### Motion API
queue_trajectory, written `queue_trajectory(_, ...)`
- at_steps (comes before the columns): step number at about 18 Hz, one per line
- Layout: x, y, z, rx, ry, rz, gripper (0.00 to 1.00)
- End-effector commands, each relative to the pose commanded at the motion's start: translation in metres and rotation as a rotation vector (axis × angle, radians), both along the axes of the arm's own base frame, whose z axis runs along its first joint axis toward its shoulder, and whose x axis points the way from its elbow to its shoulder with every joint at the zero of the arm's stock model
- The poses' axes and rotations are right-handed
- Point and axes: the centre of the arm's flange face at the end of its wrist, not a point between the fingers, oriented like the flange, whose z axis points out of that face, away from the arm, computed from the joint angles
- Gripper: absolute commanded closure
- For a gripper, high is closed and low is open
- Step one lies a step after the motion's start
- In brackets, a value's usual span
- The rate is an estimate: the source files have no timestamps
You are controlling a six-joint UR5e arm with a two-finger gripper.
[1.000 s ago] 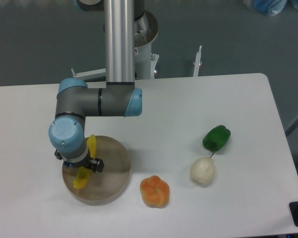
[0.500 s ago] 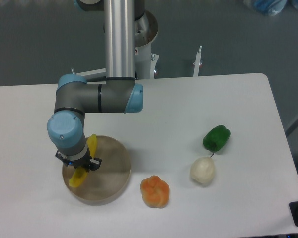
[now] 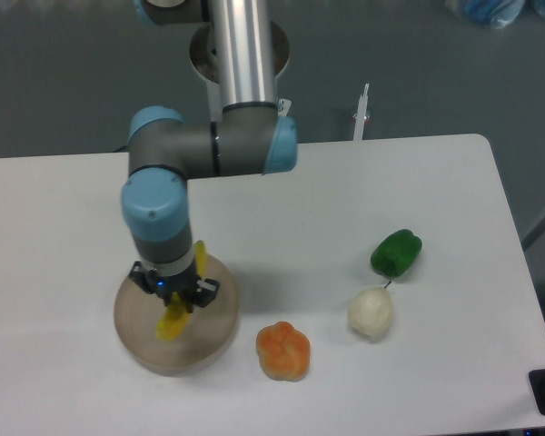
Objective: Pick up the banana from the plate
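Note:
The yellow banana (image 3: 174, 322) is held in my gripper (image 3: 175, 292), which is shut on its middle. The banana hangs over the plate (image 3: 136, 334), its upper end showing beside the wrist and its lower end pointing down-left. It looks lifted off the beige-tan plate, which sits at the front left of the white table. My wrist hides the middle of the banana and part of the plate.
A lumpy orange fruit (image 3: 283, 351) lies just right of the plate. A white garlic-like item (image 3: 371, 312) and a green pepper (image 3: 397, 252) lie further right. The arm's column (image 3: 243, 54) rises at the back.
The arm has swung to the right with the banana in the gripper. The banana has moved right across the plate and looks higher than before.

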Motion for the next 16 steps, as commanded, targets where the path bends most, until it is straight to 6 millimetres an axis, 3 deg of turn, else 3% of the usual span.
queue_trajectory(6,-0.082,-0.020,0.017,-0.073,0.041,-0.165,1.00)
queue_trajectory(10,-0.170,-0.052,0.002,-0.092,0.054,-0.328,1.00)
queue_trajectory(15,-0.238,-0.060,-0.013,-0.100,0.064,-0.425,1.00)
queue_trajectory(16,-0.242,-0.057,-0.015,-0.099,0.065,-0.431,1.00)
